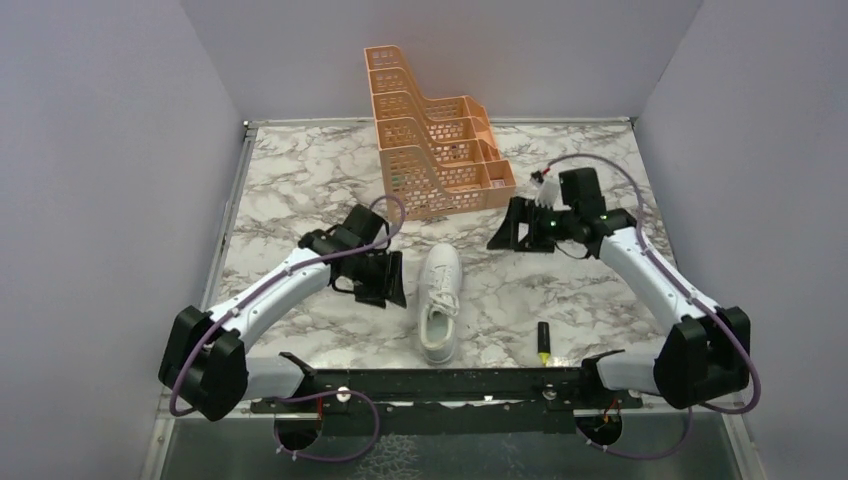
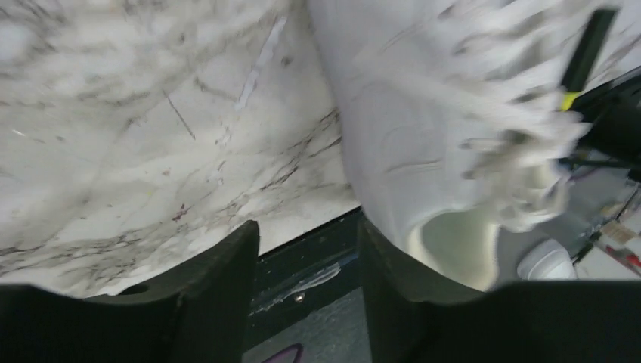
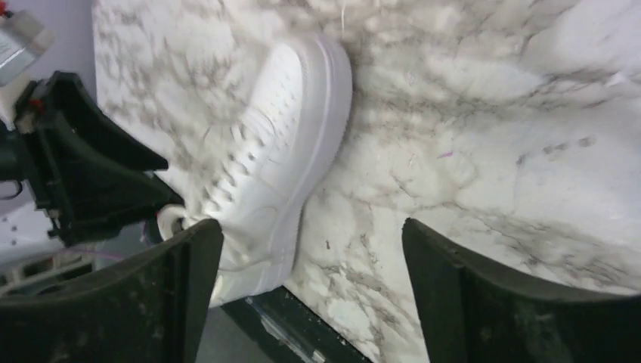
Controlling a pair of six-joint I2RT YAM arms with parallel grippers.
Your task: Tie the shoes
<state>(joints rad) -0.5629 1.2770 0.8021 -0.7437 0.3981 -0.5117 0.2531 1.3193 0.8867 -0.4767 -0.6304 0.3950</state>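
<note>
A single white sneaker [image 1: 439,300] lies on the marble table [image 1: 300,180], toe towards the back and heel near the front edge. Its laces [image 2: 514,132] look bunched over the tongue, and the blur hides any knot. My left gripper [image 1: 392,283] is open and empty, just left of the shoe; in the left wrist view [image 2: 306,246] its right finger [image 2: 389,291] is close to the sneaker's [image 2: 408,144] heel side. My right gripper [image 1: 503,232] is open wide and empty, beyond and right of the toe; its wrist view [image 3: 311,242] shows the sneaker [image 3: 276,159] lower left.
An orange tiered rack [image 1: 432,140] stands at the back centre, behind the shoe. A black marker with a yellow end [image 1: 543,343] lies near the front edge, right of the heel, and shows in the left wrist view [image 2: 584,57]. The black base rail [image 1: 450,385] runs along the front.
</note>
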